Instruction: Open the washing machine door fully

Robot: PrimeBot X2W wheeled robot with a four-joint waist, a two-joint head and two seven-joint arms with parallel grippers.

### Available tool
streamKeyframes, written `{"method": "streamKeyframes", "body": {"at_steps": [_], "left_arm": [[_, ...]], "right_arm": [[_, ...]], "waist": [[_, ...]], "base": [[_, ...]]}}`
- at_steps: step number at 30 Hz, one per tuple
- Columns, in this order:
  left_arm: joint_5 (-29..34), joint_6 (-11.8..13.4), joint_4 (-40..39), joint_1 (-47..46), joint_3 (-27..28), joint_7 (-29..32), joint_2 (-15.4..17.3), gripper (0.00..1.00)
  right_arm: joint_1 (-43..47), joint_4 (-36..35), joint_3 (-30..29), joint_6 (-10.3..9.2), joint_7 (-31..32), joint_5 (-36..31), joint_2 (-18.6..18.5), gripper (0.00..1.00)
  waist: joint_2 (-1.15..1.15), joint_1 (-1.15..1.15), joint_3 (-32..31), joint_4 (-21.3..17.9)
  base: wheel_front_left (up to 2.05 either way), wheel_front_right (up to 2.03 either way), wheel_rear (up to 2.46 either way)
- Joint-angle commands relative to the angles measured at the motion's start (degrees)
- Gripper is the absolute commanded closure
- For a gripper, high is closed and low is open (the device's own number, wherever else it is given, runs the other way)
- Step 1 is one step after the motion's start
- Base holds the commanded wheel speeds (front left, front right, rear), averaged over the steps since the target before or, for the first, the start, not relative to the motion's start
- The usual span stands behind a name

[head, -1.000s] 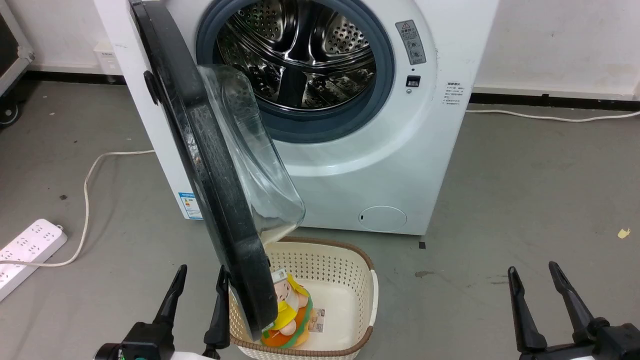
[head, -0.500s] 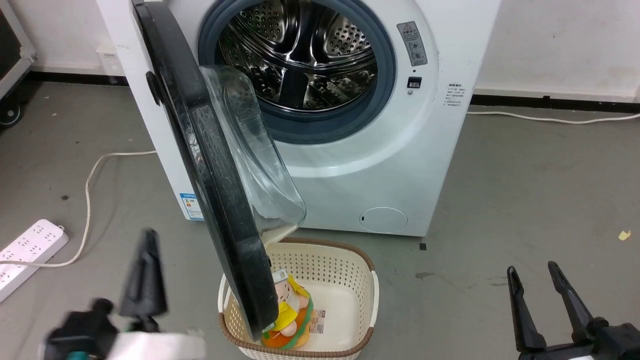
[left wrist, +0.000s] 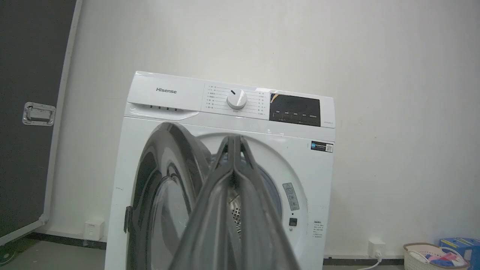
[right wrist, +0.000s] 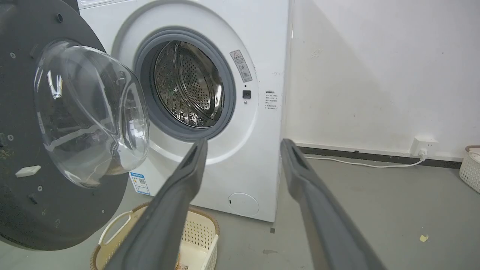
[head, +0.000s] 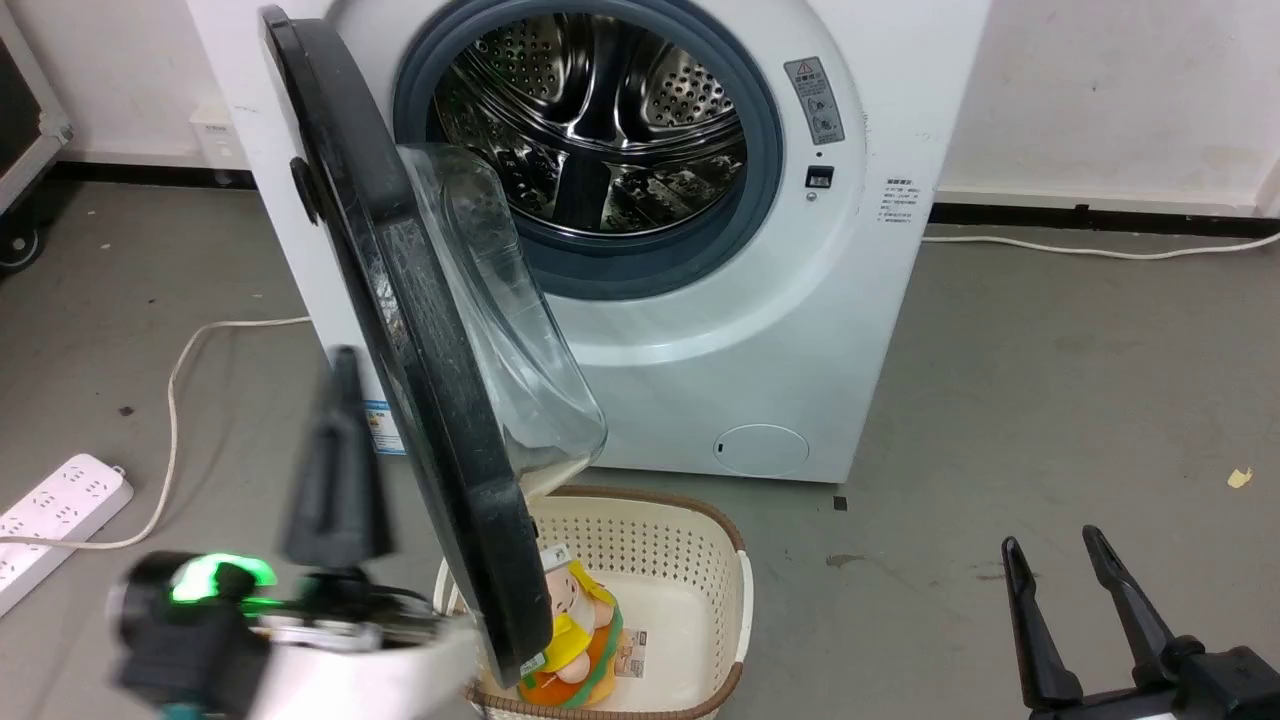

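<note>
Washing machine: I see the big white front-loading washing machine (head: 700, 330) standing on the grey floor (head: 1050, 350) against a white wall (head: 1100, 80). Its grey rubber ring (head: 765, 130) and perforated steel drum (head: 600, 130) are exposed.
Door position: The large round black washing machine door with the bulging clear glass bowl (head: 385, 300) is swung out from the machine's left side. It stands almost edge-on to my head view, with the bowl facing right, toward the opening.
Door lower edge: It hangs over the left part of a cream perforated plastic basket with a brown rim (head: 650, 530), which sits on the floor just in front of the machine. A yellow and orange soft toy (head: 575, 625) lies in it.
Left hand: I read the left hand (left wrist: 234, 144) as pressed together, its dark fingers meeting at the tips with nothing between them. In my head view it is blurred, fingers pointing up, just beside the door's outer black face. I cannot tell whether it touches.
Right hand: The right hand (head: 1052, 560) is spread and pinches nothing. It sits low at the right, well apart from the door and the machine.
Machine front, low: A small round white cap (head: 760, 450) and a blue label sticker (head: 380, 425), the sticker partly hidden by the door.
Floor, left: A white power strip (head: 50, 510) with a white cable (head: 172, 400).
</note>
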Motion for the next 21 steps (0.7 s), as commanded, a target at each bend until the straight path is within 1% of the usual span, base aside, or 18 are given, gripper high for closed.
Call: {"method": "streamKeyframes", "body": {"at_steps": [1,4,5,8,10,17,21], "left_arm": [[0.7,-0.4,0.2,0.5,-0.6,-0.2,0.1,1.00],[2.4,-1.2,2.4,1.6,-5.3,-0.2,0.1,1.00],[2.6,-1.2,4.7,2.4,-8.2,-0.2,0.1,1.00],[2.9,-1.7,9.5,3.4,-11.8,-0.3,0.1,1.00],[2.3,-1.5,12.8,3.8,-13.5,-0.3,0.1,1.00],[1.1,-0.3,25.3,1.9,-14.9,0.4,0.1,1.00],[0.3,1.1,29.5,0.0,-13.5,0.2,0.1,1.00]], "right_arm": [[-0.6,0.1,0.1,0.05,-0.2,-0.1,0.3,0.00],[-0.5,0.1,0.1,0.05,-0.2,0.0,0.3,0.00],[-0.5,0.1,0.1,0.05,-0.2,0.2,0.3,0.00],[-0.5,0.2,0.2,0.05,-0.2,0.3,0.3,0.00],[-0.6,0.4,0.2,0.05,-0.2,0.4,0.3,0.00],[-1.0,0.8,-0.1,0.05,-0.2,0.5,0.3,0.00],[-1.2,1.2,-0.3,0.05,-0.2,0.8,0.3,0.00]], "waist": [[0.00,0.00,0.0,0.0],[0.00,0.00,0.2,-0.2],[0.00,0.00,0.4,-0.3],[0.00,0.00,0.6,-0.5],[0.00,0.00,0.8,-0.7],[0.00,0.00,1.5,-0.7],[0.00,0.00,1.8,-0.8]], "base": [[0.00,0.00,0.00],[0.00,0.00,0.00],[0.00,0.00,0.00],[0.00,0.00,0.00],[0.00,0.00,0.00],[0.00,0.00,0.00],[0.00,0.00,0.00]]}}
